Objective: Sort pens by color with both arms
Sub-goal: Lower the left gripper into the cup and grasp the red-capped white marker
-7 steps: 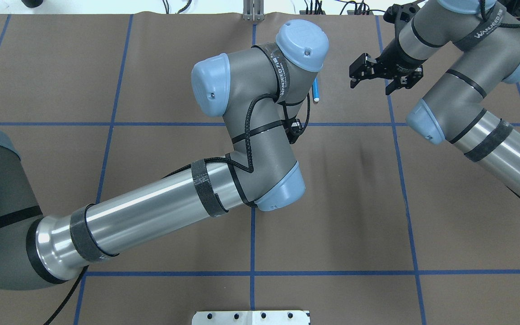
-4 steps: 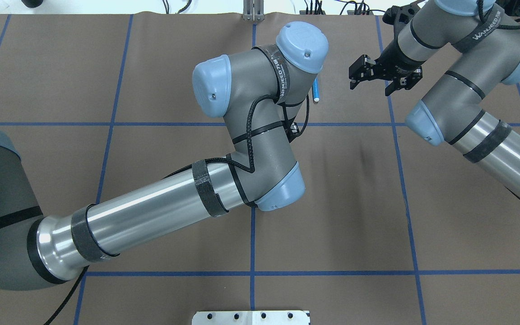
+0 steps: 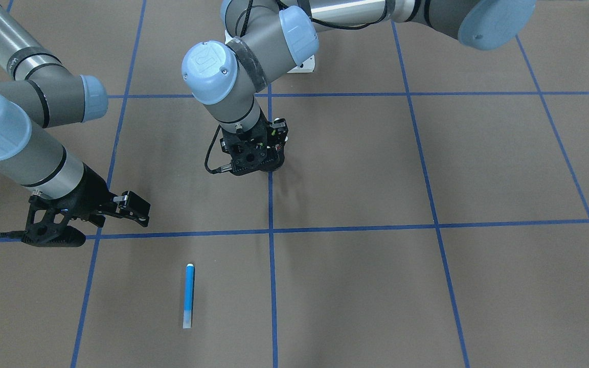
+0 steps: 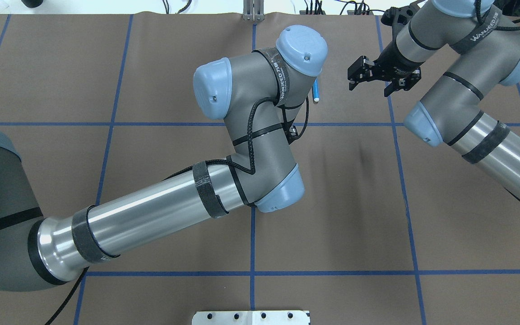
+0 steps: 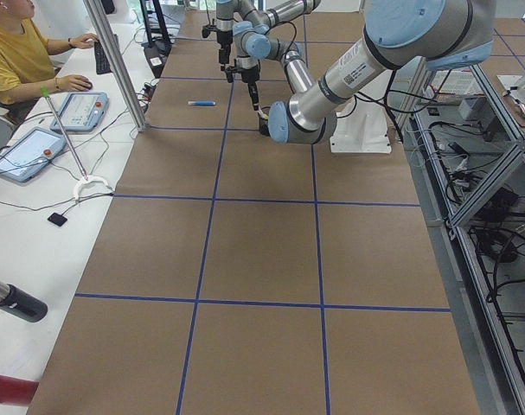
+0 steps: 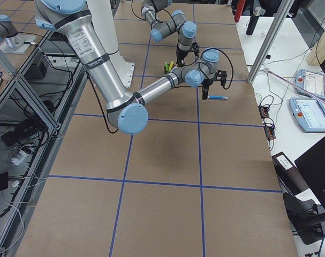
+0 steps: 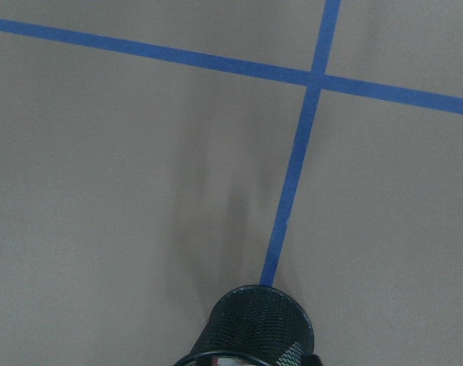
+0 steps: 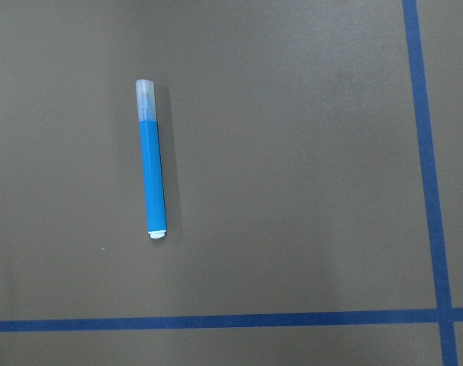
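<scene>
A blue pen (image 3: pixel 188 295) with a clear cap lies flat on the brown table. It also shows in the right wrist view (image 8: pixel 152 160), and partly behind the left wrist in the overhead view (image 4: pixel 316 91). My right gripper (image 3: pixel 95 220) is open and empty. It hovers above the table, beside the pen and apart from it. My left gripper (image 3: pixel 256 159) hangs over a black mesh cup (image 7: pixel 258 326) near the table's middle. Its fingers are hidden, so I cannot tell their state. Green and yellow pens (image 6: pixel 168 66) stand in that cup.
Blue tape lines (image 4: pixel 252 243) divide the brown table cover into squares. A white base plate (image 4: pixel 251 317) sits at the near edge. An operator (image 5: pixel 20 52) sits at a side desk with tablets (image 5: pixel 79 110). A metal post (image 6: pixel 269 40) stands by the far edge.
My right gripper has not moved. My left wrist has shifted a little. The blue pen has not moved.
</scene>
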### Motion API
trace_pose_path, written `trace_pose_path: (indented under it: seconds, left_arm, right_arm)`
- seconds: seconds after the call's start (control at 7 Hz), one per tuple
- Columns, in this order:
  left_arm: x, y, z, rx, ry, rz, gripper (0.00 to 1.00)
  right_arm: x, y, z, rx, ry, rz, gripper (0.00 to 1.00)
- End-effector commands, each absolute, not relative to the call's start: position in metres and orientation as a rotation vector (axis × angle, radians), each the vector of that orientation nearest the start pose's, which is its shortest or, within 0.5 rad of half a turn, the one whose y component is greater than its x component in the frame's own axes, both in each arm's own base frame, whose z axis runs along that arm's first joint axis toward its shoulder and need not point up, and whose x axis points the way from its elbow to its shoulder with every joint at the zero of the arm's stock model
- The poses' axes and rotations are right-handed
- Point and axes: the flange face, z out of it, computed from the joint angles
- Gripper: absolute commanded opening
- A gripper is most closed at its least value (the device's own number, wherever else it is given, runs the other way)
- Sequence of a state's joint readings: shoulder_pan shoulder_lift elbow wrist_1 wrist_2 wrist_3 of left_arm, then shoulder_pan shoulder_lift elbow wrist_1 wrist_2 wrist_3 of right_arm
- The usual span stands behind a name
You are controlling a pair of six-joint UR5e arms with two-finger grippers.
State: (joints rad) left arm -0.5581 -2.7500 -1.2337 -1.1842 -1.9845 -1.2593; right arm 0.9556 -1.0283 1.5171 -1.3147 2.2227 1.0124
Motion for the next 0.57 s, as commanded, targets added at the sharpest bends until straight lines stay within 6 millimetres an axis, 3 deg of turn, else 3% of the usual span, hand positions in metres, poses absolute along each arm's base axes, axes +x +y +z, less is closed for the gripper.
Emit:
trace_pose_path:
  seconds: [0.0,0.43]
  left_arm:
    - [0.6167,-0.4925,0.0700,-0.179,0.578,-0.141,0.35]
    - [0.6143,-0.4908,0.0632,-0.176,0.588,-0.138,0.16]
  right_arm:
    - [-0.3411,-0.6074,0.3326,0.042,-0.946,0.123,0.99]
    - [-0.3409,-0.6072,0.3319,0.043,-0.947,0.123,0.99]
